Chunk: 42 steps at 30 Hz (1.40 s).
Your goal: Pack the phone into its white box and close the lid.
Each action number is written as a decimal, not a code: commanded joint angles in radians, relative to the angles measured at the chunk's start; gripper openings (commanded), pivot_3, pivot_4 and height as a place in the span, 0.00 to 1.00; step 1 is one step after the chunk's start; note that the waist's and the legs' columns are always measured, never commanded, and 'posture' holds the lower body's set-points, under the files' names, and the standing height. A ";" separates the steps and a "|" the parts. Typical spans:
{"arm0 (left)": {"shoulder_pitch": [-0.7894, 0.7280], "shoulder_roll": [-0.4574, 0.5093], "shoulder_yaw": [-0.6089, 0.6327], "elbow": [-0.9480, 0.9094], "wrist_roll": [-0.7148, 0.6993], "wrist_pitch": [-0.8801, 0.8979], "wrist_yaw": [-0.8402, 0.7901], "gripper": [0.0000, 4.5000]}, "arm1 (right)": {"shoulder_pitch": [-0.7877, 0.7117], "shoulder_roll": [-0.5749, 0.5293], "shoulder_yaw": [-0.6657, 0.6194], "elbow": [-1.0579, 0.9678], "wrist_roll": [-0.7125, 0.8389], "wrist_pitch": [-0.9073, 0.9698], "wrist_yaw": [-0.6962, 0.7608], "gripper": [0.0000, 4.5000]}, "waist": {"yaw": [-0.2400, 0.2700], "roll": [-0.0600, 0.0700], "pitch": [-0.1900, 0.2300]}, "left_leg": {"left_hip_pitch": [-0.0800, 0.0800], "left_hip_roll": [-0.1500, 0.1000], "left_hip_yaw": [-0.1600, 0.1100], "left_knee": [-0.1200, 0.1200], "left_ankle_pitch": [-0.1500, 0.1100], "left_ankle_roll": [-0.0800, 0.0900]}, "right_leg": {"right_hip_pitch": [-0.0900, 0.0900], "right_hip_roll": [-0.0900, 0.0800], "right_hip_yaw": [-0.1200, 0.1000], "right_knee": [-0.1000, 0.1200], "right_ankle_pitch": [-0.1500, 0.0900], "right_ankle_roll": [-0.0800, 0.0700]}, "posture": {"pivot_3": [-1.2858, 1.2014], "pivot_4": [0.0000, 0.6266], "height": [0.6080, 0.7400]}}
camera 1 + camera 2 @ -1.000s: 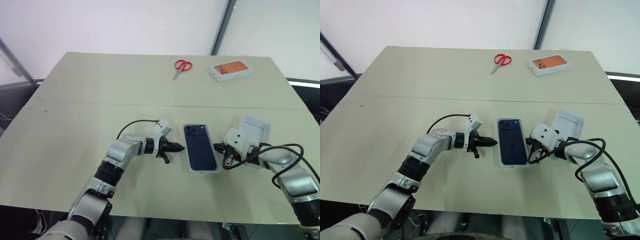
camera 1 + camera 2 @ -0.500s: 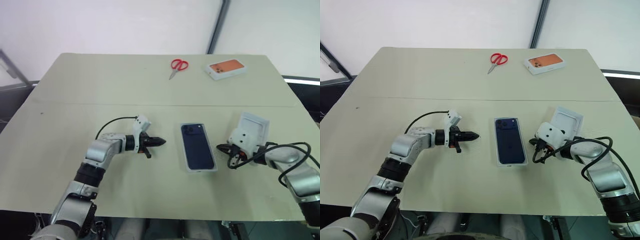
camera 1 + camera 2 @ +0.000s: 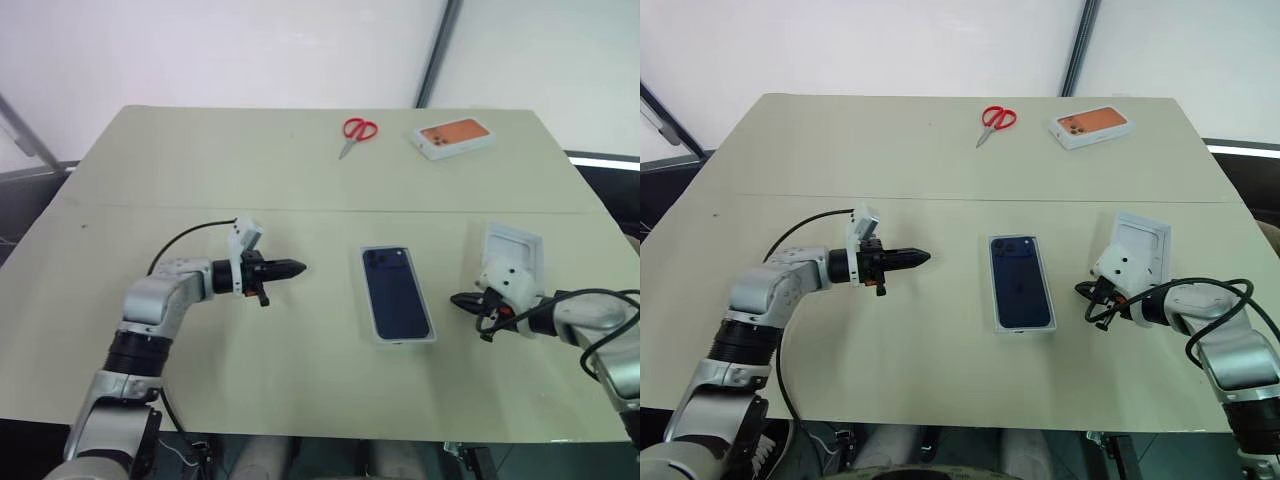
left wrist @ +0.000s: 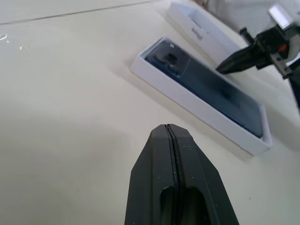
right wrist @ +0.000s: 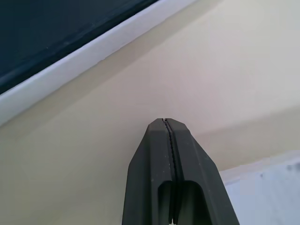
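The dark navy phone (image 3: 396,292) lies camera-side up inside the shallow white box (image 3: 404,342) near the middle of the table. The white lid (image 3: 514,248) lies flat on the table to the right of the box, its outlined face up. My left gripper (image 3: 300,267) hovers well left of the box, pointing toward it, fingers shut on nothing. My right gripper (image 3: 456,299) sits between the box and the lid, just in front of the lid, also shut and empty. In the left wrist view, the box wall (image 4: 187,101) and phone (image 4: 211,89) lie beyond my shut fingertips (image 4: 167,127).
Red-handled scissors (image 3: 358,133) and a white box with an orange phone picture (image 3: 455,138) rest at the far side of the beige table (image 3: 200,170). A seam crosses the tabletop behind the phone. Black cables trail from both wrists.
My left gripper has drawn away from the box toward the left and risen a little. My right gripper has backed off slightly to the right, toward the lid. Phone and box stay put.
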<state>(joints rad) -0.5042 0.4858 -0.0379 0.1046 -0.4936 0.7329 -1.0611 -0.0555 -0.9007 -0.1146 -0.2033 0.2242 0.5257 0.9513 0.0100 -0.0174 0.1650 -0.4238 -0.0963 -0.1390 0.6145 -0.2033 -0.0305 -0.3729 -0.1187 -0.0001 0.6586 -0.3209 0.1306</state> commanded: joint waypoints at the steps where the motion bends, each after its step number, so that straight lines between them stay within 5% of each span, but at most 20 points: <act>1: -0.012 0.015 0.009 -0.029 -0.008 -0.039 -0.020 0.32 | 0.015 -0.035 -0.048 -0.058 0.021 0.021 0.003 0.31 | 0.000 0.000 0.000 | 0.000 0.000 0.000 0.000 0.000 0.000 | 0.000 0.000 0.000 0.000 0.000 0.000 | 0.52 0.24 1.00; 5: -0.008 0.022 0.015 -0.029 -0.004 -0.081 -0.034 0.75 | 0.043 -0.069 -0.069 -0.049 0.021 0.024 0.011 0.75 | 0.002 0.000 0.000 | 0.000 0.000 0.000 0.000 0.000 0.000 | 0.000 0.000 0.000 0.000 0.000 0.000 | 0.52 0.24 1.00; 6: -0.007 0.025 0.020 -0.034 -0.011 -0.086 -0.040 0.76 | 0.044 -0.069 -0.075 -0.061 0.033 0.033 0.011 0.87 | 0.002 0.000 0.000 | 0.000 0.000 0.000 0.000 0.000 0.000 | 0.000 0.000 0.000 0.000 0.000 0.000 | 0.52 0.24 1.00; 13: -0.014 0.033 0.051 -0.015 -0.004 -0.198 -0.079 0.76 | -0.057 -0.022 -0.152 -0.159 0.229 0.236 -0.023 0.87 | -0.005 0.001 0.001 | 0.000 0.001 0.001 0.000 0.000 0.000 | -0.001 0.000 0.000 0.000 0.000 0.000 | 0.52 0.24 1.00; 19: -0.020 0.045 0.042 -0.020 -0.040 -0.156 -0.120 0.76 | -0.098 -0.053 -0.094 -0.071 0.144 0.254 -0.096 0.87 | 0.001 0.001 0.001 | -0.001 0.001 0.001 0.000 0.000 0.000 | 0.000 0.000 0.000 -0.001 0.000 0.000 | 0.52 0.24 1.00; 33: 0.017 0.051 0.025 -0.059 -0.026 -0.274 -0.180 0.76 | -0.272 -0.032 -0.051 -0.024 0.102 0.626 -0.362 0.87 | -0.005 0.003 0.002 | -0.002 0.001 0.001 0.000 0.000 0.000 | -0.002 0.000 0.000 -0.001 0.001 -0.001 | 0.52 0.24 1.00; 42: 0.018 0.036 0.018 -0.054 -0.016 -0.283 -0.159 0.76 | -0.333 0.147 -0.124 0.016 0.115 0.752 -0.502 0.82 | -0.012 0.003 0.002 | -0.002 0.001 0.002 0.000 0.000 0.000 | -0.002 0.000 0.001 0.001 0.001 -0.001 | 0.52 0.24 1.00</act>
<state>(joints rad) -0.4825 0.5185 -0.0260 0.0689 -0.5096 0.4654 -1.2245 -0.3703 -0.7504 -0.2103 -0.1873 0.3532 1.2808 0.4706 -0.0023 -0.0144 0.1668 -0.4254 -0.0949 -0.1375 0.6141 -0.2029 -0.0305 -0.3753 -0.1184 0.0004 0.6593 -0.3203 0.1297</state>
